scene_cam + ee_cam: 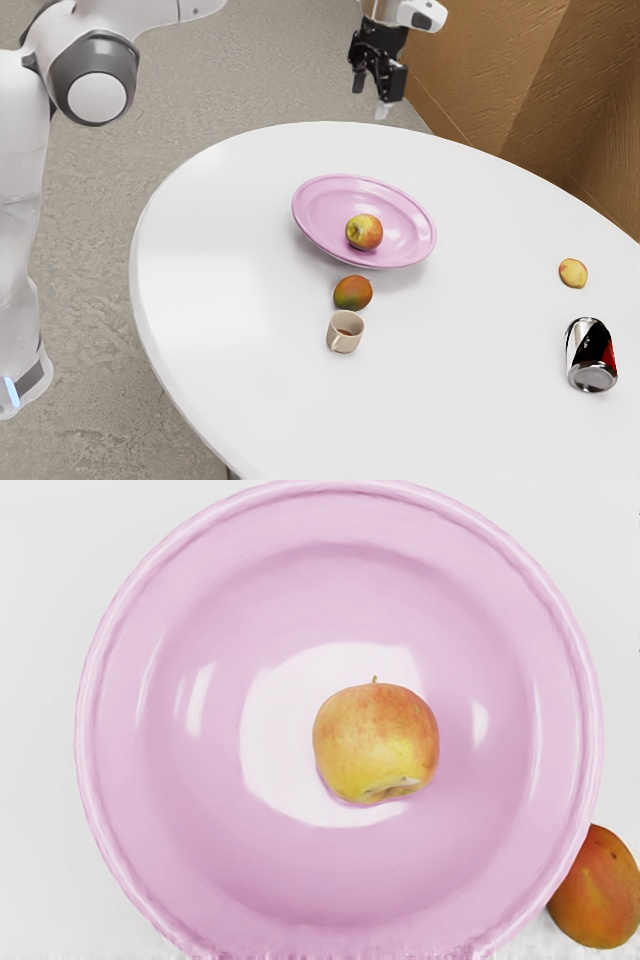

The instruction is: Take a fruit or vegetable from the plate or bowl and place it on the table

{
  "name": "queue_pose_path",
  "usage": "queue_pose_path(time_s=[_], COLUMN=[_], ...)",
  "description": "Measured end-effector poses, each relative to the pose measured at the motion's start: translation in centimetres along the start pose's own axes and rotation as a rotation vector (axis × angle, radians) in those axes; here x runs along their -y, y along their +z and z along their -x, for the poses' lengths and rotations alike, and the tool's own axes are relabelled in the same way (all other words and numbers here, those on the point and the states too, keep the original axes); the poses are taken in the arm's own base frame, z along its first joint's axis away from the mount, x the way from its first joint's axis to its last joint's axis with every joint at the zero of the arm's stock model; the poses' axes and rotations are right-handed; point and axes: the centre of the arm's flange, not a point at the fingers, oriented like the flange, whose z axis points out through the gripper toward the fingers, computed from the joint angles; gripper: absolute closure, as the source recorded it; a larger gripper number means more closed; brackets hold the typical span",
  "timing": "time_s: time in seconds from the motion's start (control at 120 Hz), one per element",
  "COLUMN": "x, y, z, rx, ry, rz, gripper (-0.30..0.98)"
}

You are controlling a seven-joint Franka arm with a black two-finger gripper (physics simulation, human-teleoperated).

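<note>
Apple's nearest, on the plate (318,208), and the claw (371,98) is empty with fingers apart, so looks like reach step: next it'll need to center over the apple, drop, then grip.

The wrist view cuts off a bit of the pink plate (112,800) and the mango (598,892). The exterior view cuts off the table (240,370).

An apple (364,232) is held by the pink plate (318,210); between this plate and the cup (346,332), a mango (353,293) is seen on the tabletop (240,330).
</note>
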Motion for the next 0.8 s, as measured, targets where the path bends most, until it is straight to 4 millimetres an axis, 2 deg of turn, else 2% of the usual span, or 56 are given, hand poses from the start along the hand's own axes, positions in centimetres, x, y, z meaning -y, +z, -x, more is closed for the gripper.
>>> queue_pose_path(time_s=[0.217,0.267,0.292,0.392,0.467,0.55,0.667,0.8], x=[-0.1,-0.1,0.0,0.7,1.0,0.9,1.3,0.6], y=[0.3,-0.3,-1.3,-7.6,-9.2,-8.3,-5.6,-2.2], z=[0.4,0.8,1.2,3.9,4.4,3.7,1.7,-0.5], rx=[0.036,0.029,0.012,-0.108,-0.15,-0.143,-0.103,-0.05], ry=[0.008,0.01,0.011,0.012,0.009,0.009,-0.003,0.002], rz=[0.004,0.007,0.01,0.022,0.022,0.016,0.001,-0.012], gripper=[0.0,0.0,0.0,0.0,0.0,0.0,0.0,0.0])
